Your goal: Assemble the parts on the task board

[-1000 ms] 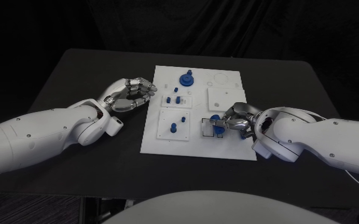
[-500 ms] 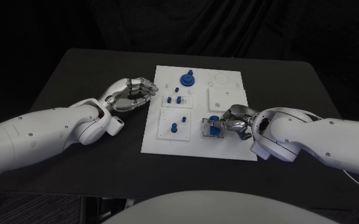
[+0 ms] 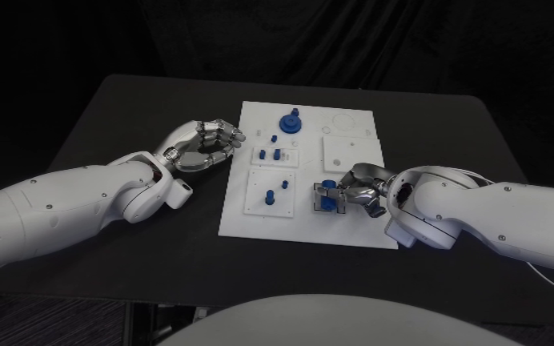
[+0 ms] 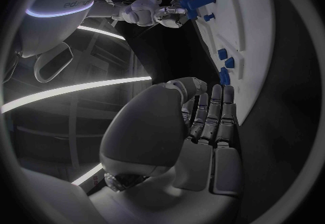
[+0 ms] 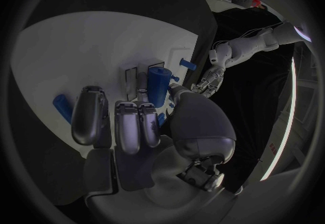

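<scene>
— Two arms reached over the black desk (image 3: 138, 114); what lay between them?

— One white task board (image 3: 347, 234), set in the middle of the desk, with small blue parts on it. The largest, a round blue part with a peg (image 3: 290, 124), stood near the board's far edge.

— And the left hand (image 3: 204, 146)?

— It sat just beside the board's left edge, off the board, fingers loosely curved around nothing. From its own wrist camera the fingers (image 4: 215, 118) stood side by side, only loosely curved, with a row of small blue parts (image 4: 225, 64) on the board just beyond them.

— The right hand (image 3: 358, 188)?

— Low over the board's near right quarter, at a clear-sided fixture there. It was clasped on a blue cylinder part (image 3: 329, 195) standing in that fixture; in the right wrist view the cylinder (image 5: 156, 86) rose just past the fingertips (image 5: 129, 126), thumb against its side.

— Anything else close by?

— A small blue peg (image 3: 268, 197) stood on the square plate left of that fixture, apart from the hand.
</scene>
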